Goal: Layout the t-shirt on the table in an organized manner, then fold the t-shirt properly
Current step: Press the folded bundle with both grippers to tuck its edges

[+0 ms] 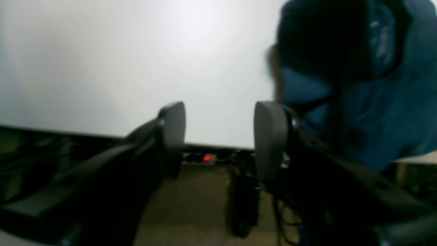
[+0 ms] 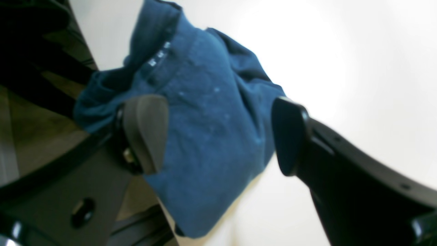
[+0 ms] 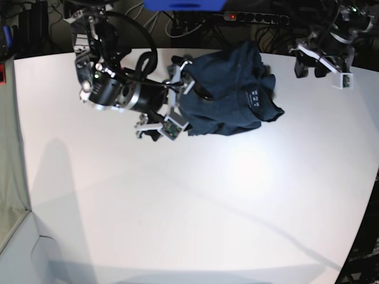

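Bare white tabletop (image 3: pixel 177 225) fills the near half of the base view, with nothing lying on it. Toward the far left edge, the right gripper (image 3: pixel 174 100) hovers above the left side of the t-shirt (image 3: pixel 231 89), its jaws spread wide; the right wrist view shows cloth lying below the two pads without either pressing it, so nothing is pinched. The t-shirt itself is a bunched dark-blue heap near the middle of the far edge, collar and small white label mark facing up, sleeves and hem lost in the folds. Farther right, by the far right corner, the left gripper (image 3: pixel 323 62) hangs above the tabletop, well apart from the cloth, jaws parted and holding nothing.

Laying out appears barely begun: no folding is possible yet. Next, each gripper would likely need to find a separate edge, a shoulder or the hem, pinch it, and draw the cloth apart until flat.
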